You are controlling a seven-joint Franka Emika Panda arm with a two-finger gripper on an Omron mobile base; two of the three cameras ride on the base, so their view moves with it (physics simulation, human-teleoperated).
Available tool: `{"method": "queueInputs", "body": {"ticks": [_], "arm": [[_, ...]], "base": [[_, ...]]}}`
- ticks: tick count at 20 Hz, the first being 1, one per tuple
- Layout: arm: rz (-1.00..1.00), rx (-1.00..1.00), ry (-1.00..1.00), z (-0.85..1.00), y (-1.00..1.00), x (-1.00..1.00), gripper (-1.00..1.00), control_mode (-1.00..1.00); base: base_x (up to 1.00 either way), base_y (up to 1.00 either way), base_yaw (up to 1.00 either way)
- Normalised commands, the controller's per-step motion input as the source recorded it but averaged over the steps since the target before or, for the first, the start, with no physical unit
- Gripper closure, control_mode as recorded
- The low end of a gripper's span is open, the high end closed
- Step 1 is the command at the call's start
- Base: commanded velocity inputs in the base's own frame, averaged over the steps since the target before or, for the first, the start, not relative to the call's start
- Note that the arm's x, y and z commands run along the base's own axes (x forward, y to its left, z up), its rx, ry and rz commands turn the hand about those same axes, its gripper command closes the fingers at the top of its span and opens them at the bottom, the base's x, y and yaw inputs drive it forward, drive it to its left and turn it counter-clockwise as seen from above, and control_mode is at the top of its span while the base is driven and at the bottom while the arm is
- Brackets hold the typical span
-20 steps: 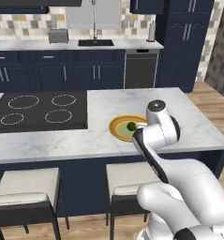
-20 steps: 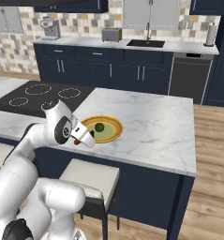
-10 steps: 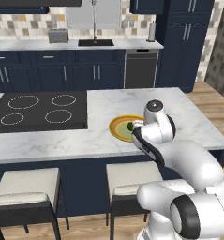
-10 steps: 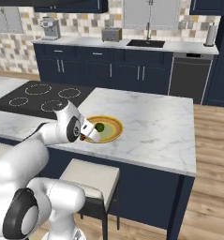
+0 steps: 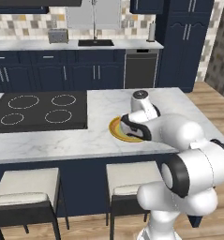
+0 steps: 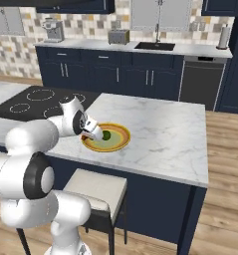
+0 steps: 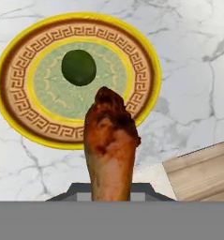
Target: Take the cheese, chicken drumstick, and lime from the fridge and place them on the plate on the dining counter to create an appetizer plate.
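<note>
Swung further in over the plate [image 6: 106, 138] since a second ago, arm now folded lower and closer across the near edge of the desk [image 6: 160, 134], elbow bulking up big in the foreground of both base views. Base parked in the same spot, kitchen background unchanged.

Gripper [image 6: 94, 133] clamped narrow on the chicken drumstick [image 7: 109, 145], holding it by one end with the meaty reddish-brown part sticking out ahead. From the hand view, hanging above the near rim of the plate, drumstick tip overlapping the patterned border and just reaching the greenish centre. Can't tell if touching the plate or a bit above it.

Lime [image 7: 78, 67] already sitting on the plate, dark green ball slightly off-centre on the far side from the drumstick, clear gap between the two. Visible in the right base view too [image 6: 106, 134], just beside the gripper tip.

Plate itself on the white marble desk, just right of the black cooktop [image 5: 38, 110], near the front edge. In the left base view mostly hidden behind the arm, only a yellow sliver of rim [image 5: 114, 130] peeking out.

Two pale padded stools [image 5: 24, 187] tucked under the front of the desk. Back wall: navy cabinets, sink [image 5: 95, 42], toaster [image 5: 58, 35], dishwasher [image 5: 141, 70]. Wood floor [image 6: 225, 164] off to the right.
</note>
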Motion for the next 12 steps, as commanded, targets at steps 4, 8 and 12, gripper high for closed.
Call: {"method": "queueInputs", "body": {"ticks": [4, 8, 12], "arm": [[0.01, 0.00, 0.00, -0.18, 0.32, 0.45, 1.00, -1.00], [0.01, 0.00, 0.00, -0.05, 0.00, 0.49, 1.00, -1.00], [0.02, 0.00, 0.00, -0.11, 0.00, 0.46, 1.00, -1.00]], "base": [[0.00, 0.00, 0.00], [0.00, 0.00, 0.00], [0.00, 0.00, 0.00]]}}
